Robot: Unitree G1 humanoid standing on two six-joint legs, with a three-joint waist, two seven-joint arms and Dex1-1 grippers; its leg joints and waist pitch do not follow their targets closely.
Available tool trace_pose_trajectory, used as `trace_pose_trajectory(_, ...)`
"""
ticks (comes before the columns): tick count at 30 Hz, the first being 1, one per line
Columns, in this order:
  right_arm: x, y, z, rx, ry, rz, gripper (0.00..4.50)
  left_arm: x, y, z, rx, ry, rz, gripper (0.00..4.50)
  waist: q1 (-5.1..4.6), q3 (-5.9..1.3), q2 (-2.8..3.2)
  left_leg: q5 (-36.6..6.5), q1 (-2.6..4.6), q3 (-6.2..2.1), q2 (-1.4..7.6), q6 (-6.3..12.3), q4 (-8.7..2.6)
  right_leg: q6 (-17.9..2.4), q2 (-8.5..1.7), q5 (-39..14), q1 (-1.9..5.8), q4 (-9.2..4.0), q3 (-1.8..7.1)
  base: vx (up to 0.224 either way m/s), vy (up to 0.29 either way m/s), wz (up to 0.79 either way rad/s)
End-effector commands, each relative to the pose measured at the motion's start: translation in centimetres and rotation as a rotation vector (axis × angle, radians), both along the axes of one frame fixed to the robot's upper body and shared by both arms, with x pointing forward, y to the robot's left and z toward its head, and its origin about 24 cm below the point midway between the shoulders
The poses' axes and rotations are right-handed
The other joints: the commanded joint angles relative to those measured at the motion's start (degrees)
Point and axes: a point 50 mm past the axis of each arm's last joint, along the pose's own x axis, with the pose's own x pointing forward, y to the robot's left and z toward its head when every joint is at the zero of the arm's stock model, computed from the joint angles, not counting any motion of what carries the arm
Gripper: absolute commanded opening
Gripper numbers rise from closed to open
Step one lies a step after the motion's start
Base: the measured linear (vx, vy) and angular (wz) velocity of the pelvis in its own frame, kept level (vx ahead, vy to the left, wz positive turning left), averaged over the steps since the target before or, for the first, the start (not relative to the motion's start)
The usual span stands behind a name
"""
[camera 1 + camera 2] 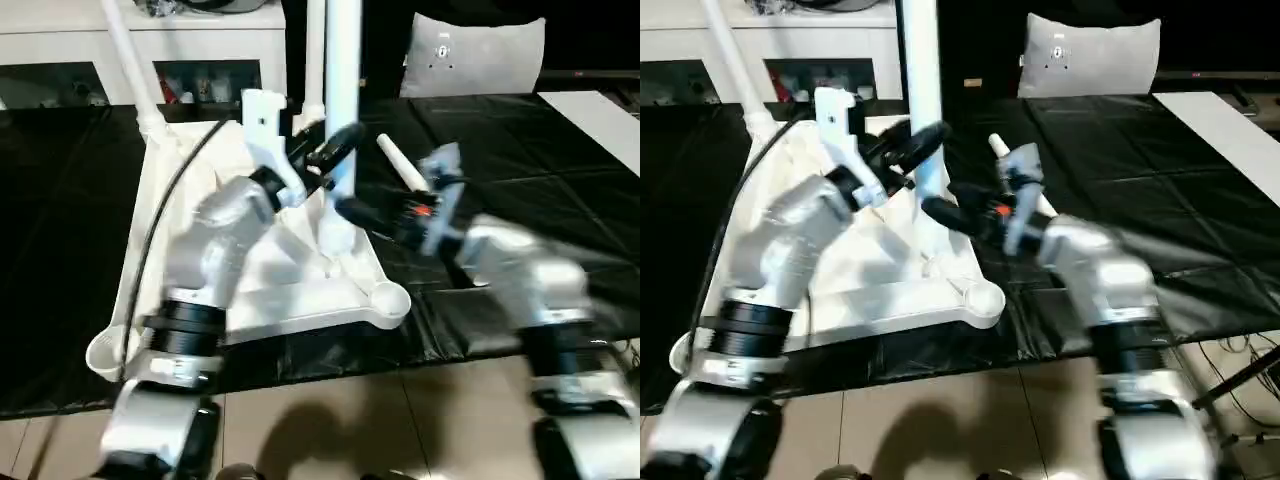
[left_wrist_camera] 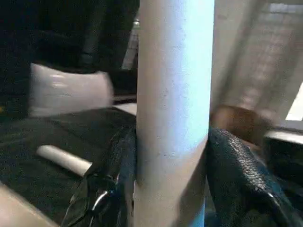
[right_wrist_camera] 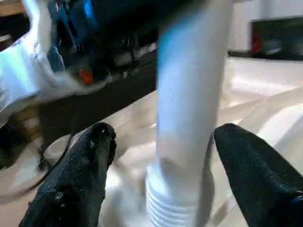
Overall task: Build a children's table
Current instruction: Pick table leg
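Note:
The children's table top (image 1: 300,295) lies upside down, ribs up, on the black-covered work table. One white leg (image 1: 342,80) stands upright near its far right corner. My left gripper (image 2: 173,142) is shut on another leg in front of that one, one black finger (image 2: 236,175) pressed against each side. Lower down on the same leg, just above its threaded end, my right gripper (image 3: 165,137) is open, its fingers (image 3: 80,175) standing clear on both sides. Another leg (image 1: 130,60) rises from the far left corner. A loose leg (image 1: 400,165) lies on the black cover to the right.
Round sockets (image 1: 388,297) sit at the top's near corners, close to the work table's front edge. A black cable (image 1: 165,200) runs along my left arm. At the back are a grey cushion (image 1: 475,55), a white shelf unit (image 1: 150,50) and a white board (image 1: 600,115).

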Motion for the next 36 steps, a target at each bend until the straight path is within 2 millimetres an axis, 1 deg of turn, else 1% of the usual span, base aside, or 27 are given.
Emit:
trace_pose_trajectory(1,-0.7,0.4,0.4,0.010,-0.005,0.092,3.70,-1.1,-0.6,1.0,-0.023,-0.039,-0.149,1.84,0.19,-4.56,-0.91,-3.46,-0.16,0.42,0.70,4.49,-3.13,-9.76,-3.32,-11.39,4.28,-3.62,2.83,0.000,0.000,0.00)
trace_pose_trajectory(2,-1.0,0.3,0.5,0.007,-0.001,0.121,3.70,-1.5,-0.6,1.2,-0.031,-0.045,-0.202,1.84,0.26,-4.63,-0.91,-3.25,-0.13,0.40,0.69,4.38,-3.15,-9.96,-3.38,-11.46,4.40,-3.52,2.80,0.000,0.000,0.00)
trace_pose_trajectory(5,-1.5,0.4,0.4,0.002,0.009,0.173,3.70,-2.1,-0.7,1.4,-0.037,-0.055,-0.288,1.84,0.26,-4.51,-0.91,-3.70,-0.13,0.44,0.75,4.20,-3.14,-10.15,-3.30,-12.02,4.22,-3.61,2.78,0.000,0.000,0.00)
trace_pose_trajectory(6,-2.0,0.5,0.3,0.001,0.026,0.224,3.70,-2.7,-0.8,1.4,-0.033,-0.066,-0.358,1.84,0.39,-4.48,-0.98,-4.02,-0.14,0.40,0.75,4.02,-3.20,-9.52,-3.28,-13.12,4.35,-3.68,2.77,0.000,0.000,0.00)
trace_pose_trajectory(7,-2.2,0.6,0.2,0.002,0.036,0.248,3.52,-3.0,-0.9,1.5,-0.032,-0.070,-0.392,1.84,0.38,-4.47,-0.93,-4.06,-0.13,0.39,0.81,3.98,-3.23,-9.40,-3.31,-13.40,4.32,-3.65,2.79,0.000,0.000,0.00)
trace_pose_trajectory(9,-2.5,0.8,0.1,0.004,0.058,0.282,3.31,-3.4,-1.0,1.5,-0.041,-0.063,-0.440,1.84,0.33,-4.45,-0.89,-4.21,-0.11,0.38,0.87,3.82,-3.26,-9.23,-3.28,-13.80,4.25,-3.78,2.78,0.000,0.000,0.00)
trace_pose_trajectory(11,-2.7,0.8,0.0,0.002,0.066,0.296,3.25,-3.6,-1.0,1.6,-0.047,-0.063,-0.460,1.84,0.24,-4.41,-0.92,-4.80,-0.17,0.38,0.79,3.25,-3.26,-8.81,-3.29,-15.05,4.23,-3.95,2.74,0.000,0.000,0.00)
trace_pose_trajectory(12,-2.8,0.8,-0.1,0.002,0.070,0.303,3.25,-3.7,-1.0,1.6,-0.048,-0.062,-0.466,1.84,0.24,-4.43,-0.95,-4.85,-0.17,0.37,0.76,3.09,-3.24,-8.64,-3.29,-15.31,4.27,-3.97,2.73,0.000,0.000,0.00)
trace_pose_trajectory(14,-3.0,0.9,-0.2,0.002,0.079,0.315,2.98,-3.8,-1.0,1.5,-0.044,-0.058,-0.475,1.84,0.25,-4.43,-0.98,-4.76,-0.14,0.36,0.74,2.80,-3.26,-8.22,-3.25,-15.66,4.27,-3.99,2.77,0.000,0.000,0.00)
trace_pose_trajectory(17,-3.0,0.9,-0.2,0.001,0.083,0.319,2.76,-3.7,-1.0,1.4,-0.038,-0.054,-0.472,1.84,0.24,-4.40,-0.98,-5.00,-0.14,0.35,0.69,2.61,-3.30,-7.40,-3.22,-16.93,4.20,-4.23,2.72,0.000,0.000,0.00)
trace_pose_trajectory(19,-3.1,0.9,-0.2,-0.001,0.087,0.321,2.53,-3.7,-0.9,1.3,-0.034,-0.052,-0.473,1.84,0.23,-4.41,-1.01,-4.96,-0.13,0.32,0.70,2.52,-3.32,-7.20,-3.18,-16.99,4.19,-4.19,2.72,0.000,0.000,0.00)
trace_pose_trajectory(22,-3.1,0.9,-0.3,-0.004,0.089,0.321,2.31,-3.7,-0.9,1.3,-0.032,-0.052,-0.468,1.84,0.24,-4.46,-1.02,-4.77,-0.20,0.31,0.70,2.43,-3.28,-6.98,-3.21,-16.74,4.25,-4.15,2.74,0.000,0.000,0.00)
trace_pose_trajectory(23,-3.1,0.9,-0.3,-0.004,0.090,0.321,2.23,-3.7,-0.9,1.3,-0.031,-0.052,-0.465,1.84,0.27,-4.46,-0.98,-4.62,-0.12,0.31,0.73,2.46,-3.29,-7.09,-3.17,-16.36,4.17,-4.12,2.74,0.000,0.000,0.00)
trace_pose_trajectory(26,-3.1,0.9,-0.4,-0.005,0.093,0.323,2.09,-3.5,-0.9,1.2,-0.020,-0.050,-0.445,1.83,0.26,-4.51,-1.13,-4.44,-0.20,0.34,0.68,2.53,-3.25,-7.21,-3.19,-16.03,4.26,-4.02,2.74,0.000,0.000,0.00)
trace_pose_trajectory(29,-3.1,1.0,-0.5,-0.009,0.093,0.317,2.02,-3.2,-0.8,1.0,-0.010,-0.036,-0.397,1.82,0.27,-4.50,-1.13,-4.30,-0.27,0.34,0.66,2.57,-3.23,-7.03,-3.17,-16.14,4.25,-4.06,2.73,0.000,0.000,0.00)
trace_pose_trajectory(30,-3.0,1.0,-0.5,-0.011,0.086,0.303,2.00,-2.9,-0.7,0.9,-0.015,-0.021,-0.374,2.17,0.25,-4.45,-1.13,-4.55,-0.26,0.36,0.65,2.47,-3.23,-6.93,-3.18,-16.53,4.22,-4.14,2.71,0.000,0.000,0.00)
trace_pose_trajectory(31,-2.8,1.1,-0.5,-0.011,0.076,0.281,1.99,-2.7,-0.7,0.9,-0.021,-0.009,-0.348,2.38,0.29,-4.45,-1.15,-4.65,-0.19,0.38,0.63,2.47,-3.23,-6.82,-3.16,-16.84,4.18,-4.22,2.69,0.000,0.000,0.00)
trace_pose_trajectory(32,-2.7,1.1,-0.5,-0.011,0.070,0.266,1.97,-2.6,-0.6,0.9,-0.021,-0.011,-0.335,2.52,0.26,-4.47,-1.07,-4.72,-0.23,0.37,0.59,2.27,-3.19,-6.74,-3.19,-17.04,4.16,-4.22,2.69,0.000,0.000,0.00)
trace_pose_trajectory(34,-2.4,1.3,-0.5,-0.009,0.051,0.229,1.96,-2.5,-0.5,0.9,-0.021,-0.016,-0.318,2.54,0.19,-4.47,-1.11,-4.66,-0.22,0.32,0.59,2.28,-3.28,-6.42,-3.16,-17.31,4.21,-4.29,2.63,0.000,0.000,0.00)
trace_pose_trajectory(35,-2.0,1.4,-0.4,-0.009,0.037,0.195,1.95,-2.5,-0.4,0.8,-0.008,-0.030,-0.295,2.62,0.14,-4.52,-0.96,-4.51,-0.24,0.29,0.61,2.09,-3.25,-6.35,-3.18,-17.11,4.13,-4.23,2.67,0.000,0.000,0.00)
trace_pose_trajectory(36,-1.7,1.5,-0.4,-0.010,0.023,0.156,1.94,-2.3,-0.3,0.8,0.015,-0.053,-0.256,2.87,0.08,-4.50,-1.04,-4.56,-0.23,0.28,0.64,1.92,-3.30,-6.11,-3.19,-17.30,4.10,-4.33,2.64,0.000,0.000,0.00)
